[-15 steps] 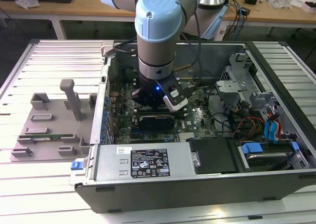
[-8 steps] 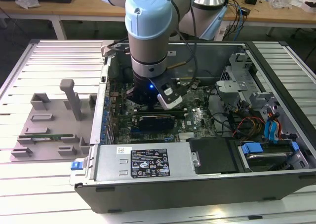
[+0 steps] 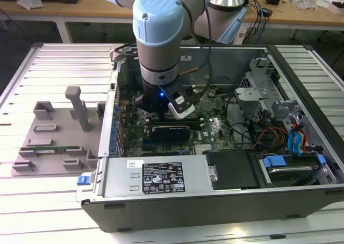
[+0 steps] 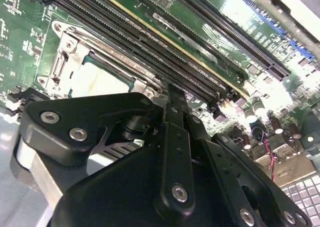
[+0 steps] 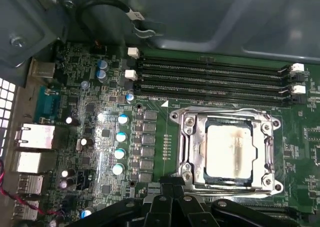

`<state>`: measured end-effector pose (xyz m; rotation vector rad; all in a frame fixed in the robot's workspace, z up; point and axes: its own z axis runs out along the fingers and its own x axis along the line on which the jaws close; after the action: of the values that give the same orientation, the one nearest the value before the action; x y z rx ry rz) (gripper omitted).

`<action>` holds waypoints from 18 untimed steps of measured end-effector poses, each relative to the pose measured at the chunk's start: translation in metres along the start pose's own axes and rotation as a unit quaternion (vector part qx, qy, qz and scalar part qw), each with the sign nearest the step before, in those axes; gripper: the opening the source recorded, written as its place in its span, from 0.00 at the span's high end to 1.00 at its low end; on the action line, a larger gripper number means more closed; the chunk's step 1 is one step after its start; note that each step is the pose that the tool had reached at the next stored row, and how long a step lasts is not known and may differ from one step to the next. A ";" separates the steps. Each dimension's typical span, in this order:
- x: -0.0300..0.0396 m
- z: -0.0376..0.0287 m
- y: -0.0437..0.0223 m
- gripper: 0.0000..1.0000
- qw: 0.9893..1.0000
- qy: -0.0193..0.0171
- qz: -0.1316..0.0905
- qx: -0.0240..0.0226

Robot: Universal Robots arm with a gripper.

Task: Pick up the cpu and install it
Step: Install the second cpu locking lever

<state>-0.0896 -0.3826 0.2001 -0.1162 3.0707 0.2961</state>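
Pincer [image 5: 172, 189] closed, seemingly empty, beside cpu [image 5: 231, 151] seated in socket.

Tool [image 5: 172, 194] linkage cut off by the first wrist view's edge, its fingertips in sight, cpu [image 4: 102, 82] partly hidden behind the tool body in the second wrist view, socket frame [image 4: 75, 54] partly covered too

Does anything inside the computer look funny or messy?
The cpu sits flat in its socket, but its metal top has a pale, smeared patch, like dried residue. The hand hangs just above the socket's edge. Nothing looks broken or crooked.
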 end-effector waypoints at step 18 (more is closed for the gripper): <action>-0.0265 -0.0025 0.0142 0.89 0.999 0.009 -0.001 0.038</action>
<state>-0.0644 -0.3674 0.2068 -0.1193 3.0949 0.1796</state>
